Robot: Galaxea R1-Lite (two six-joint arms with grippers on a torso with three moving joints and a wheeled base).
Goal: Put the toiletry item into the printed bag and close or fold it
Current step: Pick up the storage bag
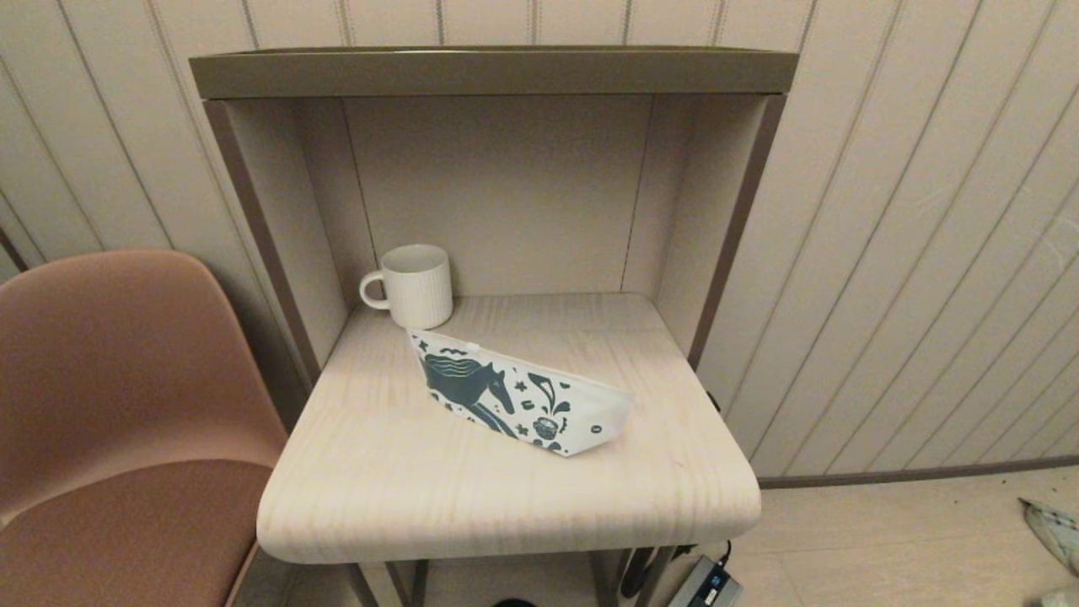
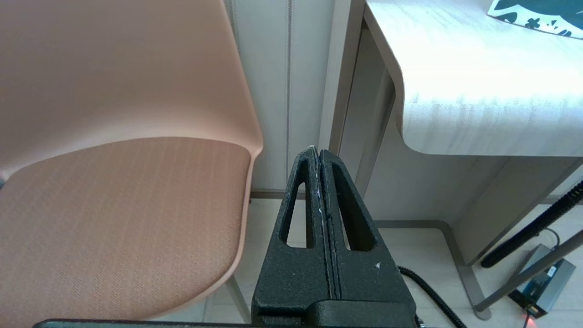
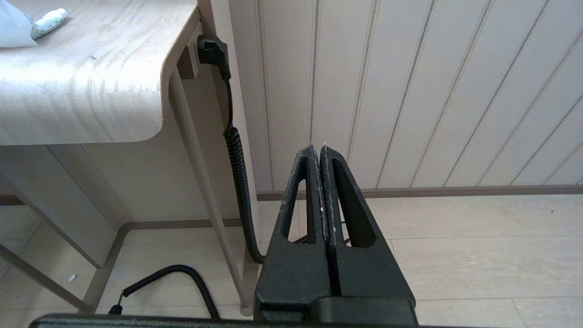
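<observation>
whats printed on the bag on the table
A dark teal horse with small flowers and leaves on the white printed bag, clearest in the head view.

Soft, even indoor light fills the head view. The pale wood-grain tabletop (image 1: 506,480) is brightest toward its front, and the recessed shelf back above it sits dimmer. In the left wrist view that tabletop (image 2: 478,82) glares nearly white. Wall panel lines bow outward at the head view's edges.

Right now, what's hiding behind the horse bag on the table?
Behind the printed bag stands a white mug at its left end. The right wrist view shows the bag's right end. What's inside the bag cannot be seen.
</observation>
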